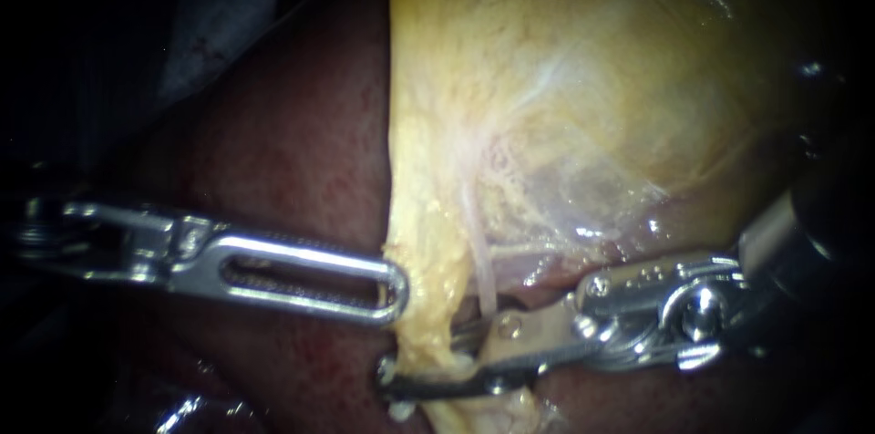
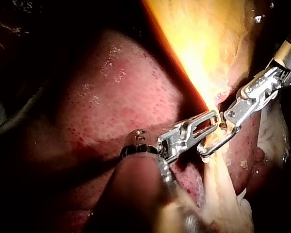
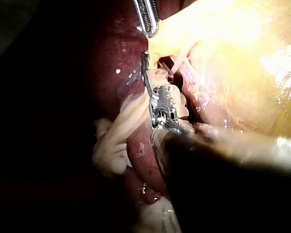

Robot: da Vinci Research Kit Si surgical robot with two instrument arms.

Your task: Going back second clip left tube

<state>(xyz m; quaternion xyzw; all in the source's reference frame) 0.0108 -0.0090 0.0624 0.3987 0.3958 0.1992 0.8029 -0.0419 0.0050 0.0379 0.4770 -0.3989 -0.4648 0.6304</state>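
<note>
Instruments numbered two in the endoscope view, working over one liver [image 1: 292, 142] and one gallbladder [image 1: 592, 78]. The left instrument [image 1: 396, 293] had its slotted jaws closed on the edge of a single yellow strand [image 1: 424, 306] hanging from the gallbladder. The right instrument [image 1: 428, 361] held its jaws apart, with the lower part of the strand lying between them. One pale tube [image 1: 481, 261] ran down just beside the strand and ended near the right instrument's upper jaw. The left wrist view showed both tips almost meeting at the strand, plus a wide stretch of liver, but the tube could not be picked out there. Both wrist views showed pale lumps [image 3: 111, 145] beside the right shaft, and the strand drawn to a point at the left tip.
</note>
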